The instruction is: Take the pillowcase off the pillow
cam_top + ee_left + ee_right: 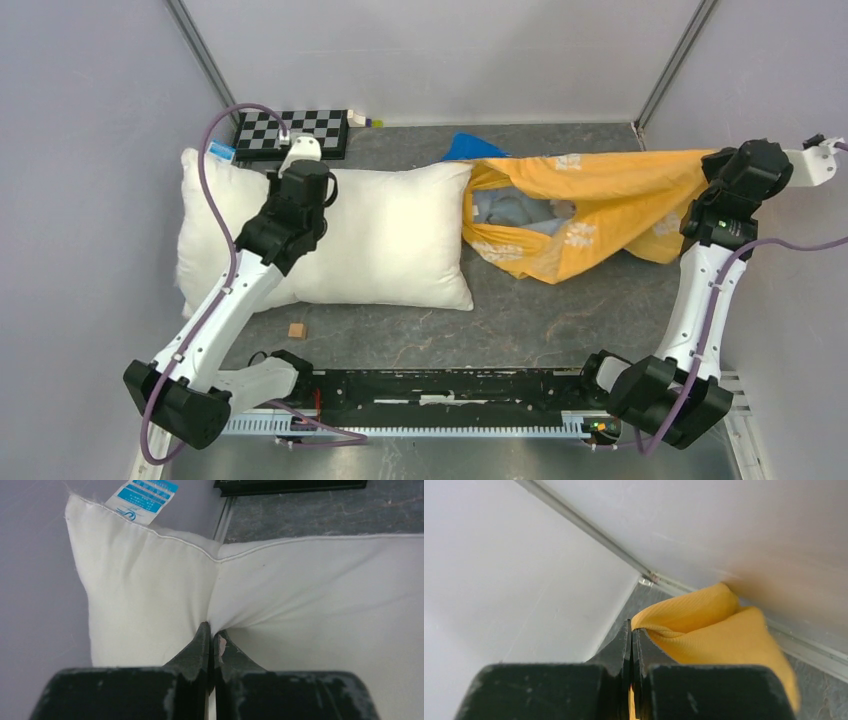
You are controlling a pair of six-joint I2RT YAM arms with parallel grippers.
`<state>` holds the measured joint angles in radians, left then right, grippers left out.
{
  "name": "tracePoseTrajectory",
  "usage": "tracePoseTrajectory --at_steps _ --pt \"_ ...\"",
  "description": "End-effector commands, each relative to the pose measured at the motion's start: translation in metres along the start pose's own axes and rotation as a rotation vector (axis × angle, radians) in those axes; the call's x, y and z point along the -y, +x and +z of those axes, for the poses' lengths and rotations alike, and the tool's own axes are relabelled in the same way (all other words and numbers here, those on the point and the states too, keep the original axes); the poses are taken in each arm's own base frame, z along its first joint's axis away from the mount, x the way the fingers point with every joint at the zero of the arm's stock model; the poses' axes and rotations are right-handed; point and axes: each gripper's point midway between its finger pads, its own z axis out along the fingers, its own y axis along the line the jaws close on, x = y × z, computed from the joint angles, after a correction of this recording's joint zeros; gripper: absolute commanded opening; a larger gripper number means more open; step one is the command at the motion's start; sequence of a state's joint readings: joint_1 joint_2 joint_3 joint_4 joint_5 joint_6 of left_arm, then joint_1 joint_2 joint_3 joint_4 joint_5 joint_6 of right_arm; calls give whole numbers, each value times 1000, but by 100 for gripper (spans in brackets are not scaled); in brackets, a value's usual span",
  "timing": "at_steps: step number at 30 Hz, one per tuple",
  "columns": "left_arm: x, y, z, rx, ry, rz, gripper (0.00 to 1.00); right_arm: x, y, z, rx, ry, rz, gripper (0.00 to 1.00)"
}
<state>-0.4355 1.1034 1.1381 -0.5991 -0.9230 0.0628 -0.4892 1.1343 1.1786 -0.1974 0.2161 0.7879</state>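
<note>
**A:** From the top camera, the pillow (390, 235) is held up over the left half of the table (540, 320), plain white, long side running left to right.

**B:** And the pillowcase (600, 195)?

**A:** Off the pillow altogether, over on the right half! Orange-yellow side out with white lettering, a bit of blue peeking out at its far left corner. Its open mouth faces the pillow, just beside the pillow's right end. Whether the two touch, I can't tell.

**B:** Who's holding what?

**A:** The left arm (235, 290) reaches across the pillow's left part. On its wrist camera the left jaws are pressed together on a pinch of white pillow fabric near the far seam, and the cloth puckers in around the tips.

**B:** There's a tag in that shot?

**A:** Yes, a blue-and-white label (145, 495) sticks out of the pillow's far left corner, against the left wall (30, 605).

**B:** Right side?

**A:** The right arm (705, 280) stands up close to the right wall (800, 300). The right jaws are clamped on a fold of the orange cloth and hold that end up off the table, so the pillowcase sags from there down to its mouth.

**B:** Anything else down there?

**A:** A black-and-white checkerboard (292, 132) at the far edge behind the pillow, and a small wooden block (297, 330) just in front of the pillow's near edge
</note>
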Motion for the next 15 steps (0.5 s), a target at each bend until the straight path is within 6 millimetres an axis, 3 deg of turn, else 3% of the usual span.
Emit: tracePoseTrajectory --at_steps 1,8,15 --pt "-42 -60 -15 133 -104 -286 2 -23 -52 -11 150 -42 -3 0" --pt "-32 -118 -28 188 59 -386 2 -76 -38 -15 43 -315 -44 0" --pt "-9 -136 -17 183 110 -402 2 -132 2 -35 -114 -595 -90 0"
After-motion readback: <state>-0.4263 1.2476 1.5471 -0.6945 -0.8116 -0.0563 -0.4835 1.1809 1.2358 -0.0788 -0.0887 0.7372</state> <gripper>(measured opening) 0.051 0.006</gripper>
